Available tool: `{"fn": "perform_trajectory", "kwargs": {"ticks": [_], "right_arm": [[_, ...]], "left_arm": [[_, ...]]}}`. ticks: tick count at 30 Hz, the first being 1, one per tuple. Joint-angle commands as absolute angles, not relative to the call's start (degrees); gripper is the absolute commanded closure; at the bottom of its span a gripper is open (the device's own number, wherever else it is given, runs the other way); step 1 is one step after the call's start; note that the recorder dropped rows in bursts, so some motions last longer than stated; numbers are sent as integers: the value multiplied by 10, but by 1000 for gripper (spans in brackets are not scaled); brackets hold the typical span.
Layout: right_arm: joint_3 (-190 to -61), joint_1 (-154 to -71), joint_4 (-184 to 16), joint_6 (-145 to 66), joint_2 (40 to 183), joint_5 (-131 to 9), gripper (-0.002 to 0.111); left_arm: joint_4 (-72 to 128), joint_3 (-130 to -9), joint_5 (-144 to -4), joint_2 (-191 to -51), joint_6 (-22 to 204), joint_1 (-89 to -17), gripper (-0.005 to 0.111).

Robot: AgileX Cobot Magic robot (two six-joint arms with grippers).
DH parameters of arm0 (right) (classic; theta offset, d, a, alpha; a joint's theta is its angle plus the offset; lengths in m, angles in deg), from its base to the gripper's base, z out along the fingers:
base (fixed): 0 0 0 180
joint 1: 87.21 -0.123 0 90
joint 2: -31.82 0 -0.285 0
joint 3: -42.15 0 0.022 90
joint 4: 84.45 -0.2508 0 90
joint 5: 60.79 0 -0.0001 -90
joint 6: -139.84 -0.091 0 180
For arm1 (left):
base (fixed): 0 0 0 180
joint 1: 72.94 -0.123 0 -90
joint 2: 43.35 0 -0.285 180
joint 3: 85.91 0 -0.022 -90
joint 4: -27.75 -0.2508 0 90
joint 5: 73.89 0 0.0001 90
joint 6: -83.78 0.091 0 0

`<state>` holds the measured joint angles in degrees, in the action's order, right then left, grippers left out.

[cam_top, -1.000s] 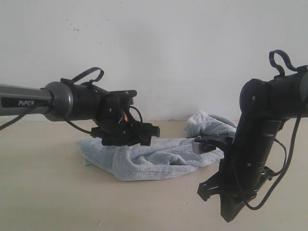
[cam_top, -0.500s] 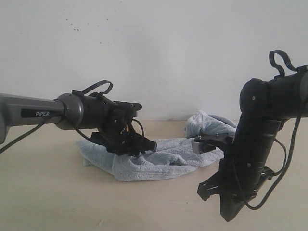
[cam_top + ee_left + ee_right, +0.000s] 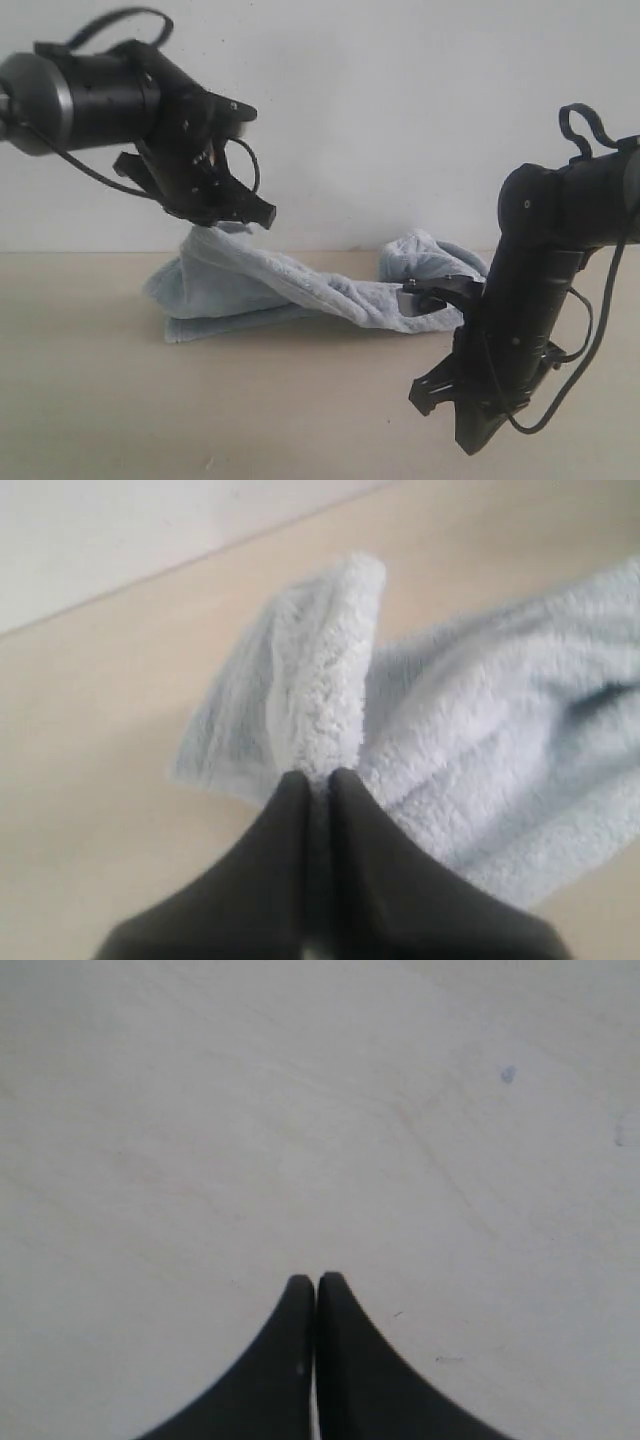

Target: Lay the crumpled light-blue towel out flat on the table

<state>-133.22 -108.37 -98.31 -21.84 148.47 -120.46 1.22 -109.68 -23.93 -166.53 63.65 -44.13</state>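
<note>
The pale grey-blue towel (image 3: 300, 290) lies crumpled across the middle of the beige table (image 3: 100, 400). One end of it rises in a peak to my left gripper (image 3: 215, 222), which is shut on that fold well above the table. In the left wrist view the towel (image 3: 470, 750) hangs from the pinched fold at the gripper (image 3: 318, 777). My right gripper (image 3: 470, 440) points down at the front right, shut and empty, close over bare table. The right wrist view shows its gripper (image 3: 316, 1280) above plain table (image 3: 300, 1110).
A white wall (image 3: 400, 120) with small dark specks stands behind the table. The towel's far end bunches up beside my right arm (image 3: 540, 260), which hides part of it.
My left gripper has risen up and to the left, lifting the towel's left end off the table and stretching the cloth. The right arm has stayed put.
</note>
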Motion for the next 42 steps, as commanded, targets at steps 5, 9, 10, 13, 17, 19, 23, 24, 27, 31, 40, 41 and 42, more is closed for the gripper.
{"fn": "perform_trajectory", "kwargs": {"ticks": [5, 9, 10, 13, 17, 19, 23, 24, 27, 31, 40, 41, 42], "right_arm": [[-1334, -1084, -1013, -210, 1462, -1302, 109], [-1334, -1084, -1070, -142, 1426, -1308, 109], [-1334, -1084, -1093, -124, 1417, -1284, 109], [-1334, -1102, -1157, -25, 1407, -1219, 109], [-1333, -1232, -1138, 103, 1420, -1122, 109], [-1333, -1287, -1069, 114, 1420, -1048, 107], [-1333, -1311, -1012, 105, 1422, -947, 69], [-1333, -1311, -1012, 97, 1422, -917, 63], [-1333, -1311, -1012, 118, 1452, -800, 69], [-1333, -1311, -1005, 137, 1487, -802, 69], [-1333, -1311, -1000, 150, 1526, -739, 51], [-1333, -1311, -1000, 152, 1528, -738, 48], [-1333, -1311, -1000, 152, 1529, -730, 47]], "left_arm": [[74, -1019, -141, -1628, 727, -437, 103], [114, -941, -238, -1577, 697, -437, 103], [118, -924, -249, -1565, 697, -437, 103], [91, -884, -265, -1542, 668, -440, 103], [74, -825, -309, -1519, 633, -451, 103], [72, -804, -309, -1515, 654, -451, 103], [53, -783, -355, -1513, 650, -451, 103], [53, -783, -366, -1513, 650, -451, 103], [53, -783, -387, -1513, 650, -451, 103], [53, -783, -410, -1513, 637, -451, 103], [20, -783, -415, -1513, 598, -451, 103], [8, -783, -415, -1513, 582, -451, 103], [2, -783, -415, -1513, 571, -451, 103]]}}
